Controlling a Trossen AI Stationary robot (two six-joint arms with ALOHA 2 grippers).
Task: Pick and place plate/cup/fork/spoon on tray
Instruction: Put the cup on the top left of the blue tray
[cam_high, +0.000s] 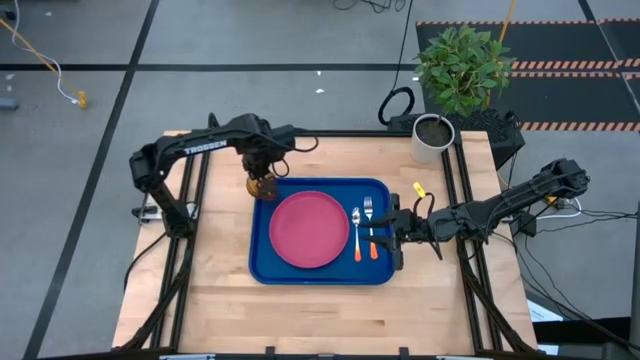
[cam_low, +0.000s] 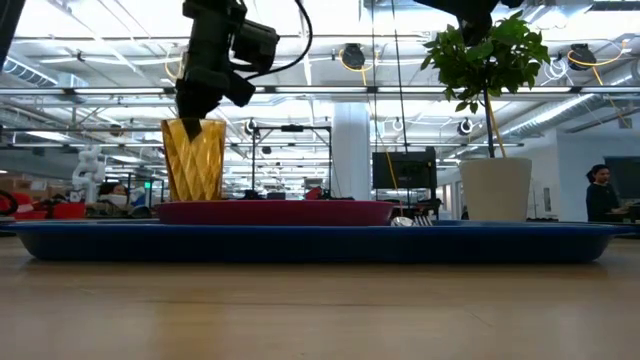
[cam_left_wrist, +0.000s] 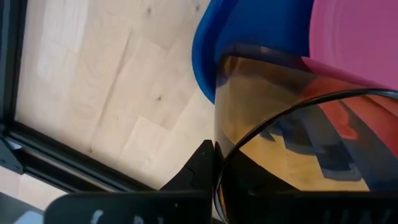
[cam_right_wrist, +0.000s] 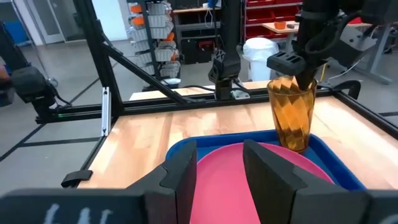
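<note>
We're looking at a grey floor (cam_high: 90, 40) crossed by dark tape lines, with hazard striping near the worktop's far right corner. Beyond the wooden worktop (cam_low: 320, 310) there's a big hall: ceiling light strips (cam_low: 90, 45), a white column (cam_low: 352, 150), red shelving (cam_right_wrist: 264, 12).

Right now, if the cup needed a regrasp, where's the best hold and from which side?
Probably the rim, from straight above. The cup stands upright at the tray's far left corner, mouth up, walls tapering downward, so a side pinch could slip. The left gripper already holds it this way, one finger inside the rim. The plate crowds its right side.
</note>
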